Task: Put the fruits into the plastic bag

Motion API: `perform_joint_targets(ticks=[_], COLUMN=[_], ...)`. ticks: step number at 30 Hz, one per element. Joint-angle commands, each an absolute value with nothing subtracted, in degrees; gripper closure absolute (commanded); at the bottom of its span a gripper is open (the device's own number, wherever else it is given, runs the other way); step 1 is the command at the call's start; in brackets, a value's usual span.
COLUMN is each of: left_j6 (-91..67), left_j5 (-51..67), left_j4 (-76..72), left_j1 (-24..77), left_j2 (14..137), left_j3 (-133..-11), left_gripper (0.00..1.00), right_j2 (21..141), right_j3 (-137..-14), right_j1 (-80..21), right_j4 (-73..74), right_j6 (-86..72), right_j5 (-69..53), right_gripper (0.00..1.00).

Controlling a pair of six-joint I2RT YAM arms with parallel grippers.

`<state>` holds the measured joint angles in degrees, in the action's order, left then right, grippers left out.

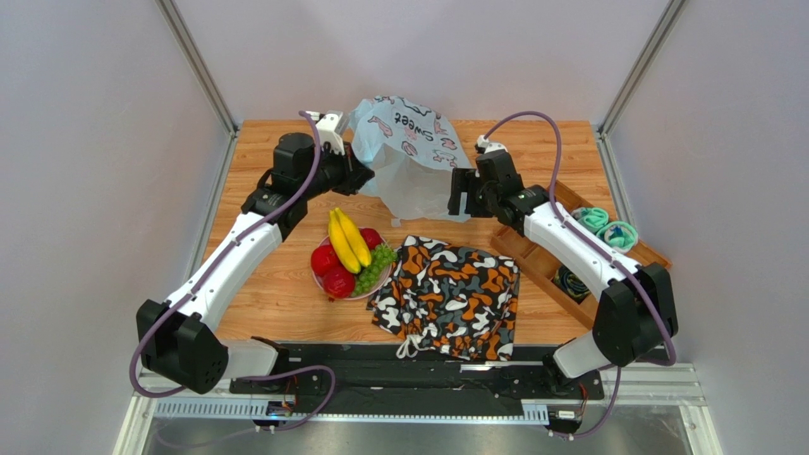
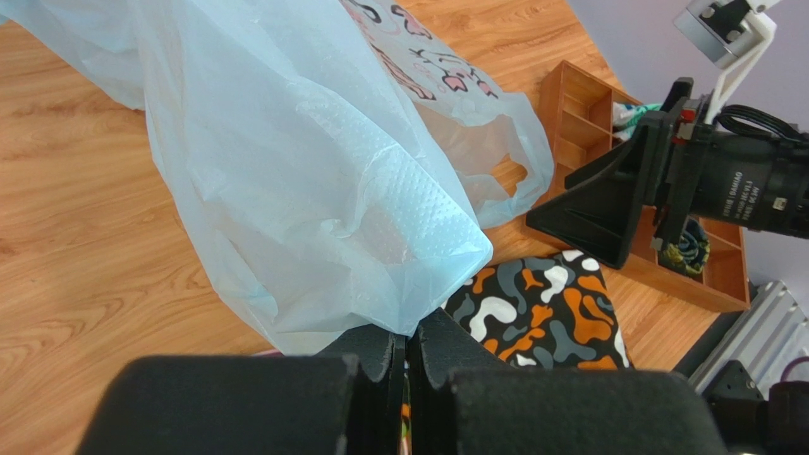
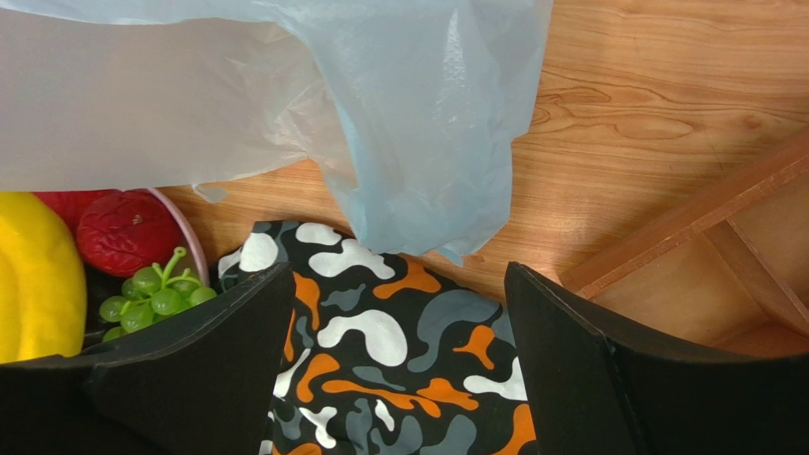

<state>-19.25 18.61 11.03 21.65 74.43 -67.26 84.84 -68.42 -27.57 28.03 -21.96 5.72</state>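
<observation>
Left gripper (image 2: 408, 339) pinches plastic bag (image 2: 313, 190) — right gripper (image 3: 399, 277) agape.

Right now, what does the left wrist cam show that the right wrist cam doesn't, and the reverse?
Left wrist only: the left gripper shut on the edge of the plastic bag, and the bag's pink prints.
Right wrist only: a banana, a red fruit and the grapes on the pink plate.
Both: the bag, the camouflage cloth, the wooden tray, the table, and the right gripper, open.
</observation>
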Motion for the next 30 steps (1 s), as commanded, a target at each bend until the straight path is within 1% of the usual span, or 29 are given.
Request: perform_joint_targets(ticks=[1, 4, 6, 9, 10, 12, 13, 14, 16, 22, 25, 30], left_j6=[-19.0, -18.6, -18.3, -18.5, -18.6, -18.5, -17.7, -17.1, -14.9, -7.2, -4.0, -1.4], left_j5=[19.7, 19.7, 20.0, 22.1, 23.5, 24.8, 25.4, 25.4, 24.5, 21.9, 18.2, 12.1], left_j4=[11.7, 12.3, 12.7, 12.7, 12.9, 13.6, 14.8, 15.8, 18.8, 25.9, 28.1, 29.0], left_j1=[21.3, 21.2, 21.1, 20.4, 20.1, 19.1, 18.6, 17.7, 16.4, 14.1, 14.1, 14.0], left_j2=[73.1, 72.8, 72.4, 71.8, 71.6, 70.9, 70.6, 69.9, 69.1, 66.0, 65.2, 63.5], left_j3=[-70.7, -70.9, -71.1, -71.3, -71.5, -71.9, -72.4, -72.8, -74.2, -76.3, -74.9, -70.8], left_gripper=[1.0, 1.0, 1.0, 1.0, 1.0, 1.0, 1.0, 1.0, 1.0, 1.0, 1.0, 1.0], right_j2=[87.4, 89.8, 91.3, 93.2, 93.3, 93.3, 92.6, 92.1, 91.0, 87.6, 87.6, 87.9], right_j3=[-71.2, -71.7, -71.8, -74.3, -75.3, -78.6, -79.6, -81.7, -83.6, -86.0, -84.5, -81.5], right_j1=[-26.7, -26.5, -26.3, -25.9, -25.8, -25.8, -25.8, -25.8, -25.8, -26.0, -26.5, -27.8], right_j4=[26.5, 26.0, 24.2, 23.6, 23.7, 25.0, 25.4, 26.0, 26.6, 25.7, 25.3, 22.9], right_j6=[-21.2, -21.0, -19.7, -17.1, -16.1, -14.0, -13.4, -12.8, -11.4, -12.9, -15.5, -18.6], right_j5=[7.1, 7.1, 7.2, 7.9, 8.3, 9.9, 10.2, 11.1, 11.3, 7.5, 6.7, 5.6], right_gripper=[0.15, 0.16, 0.21, 0.36, 0.48, 0.63, 0.73, 0.75, 0.79, 0.83, 0.86, 0.86])
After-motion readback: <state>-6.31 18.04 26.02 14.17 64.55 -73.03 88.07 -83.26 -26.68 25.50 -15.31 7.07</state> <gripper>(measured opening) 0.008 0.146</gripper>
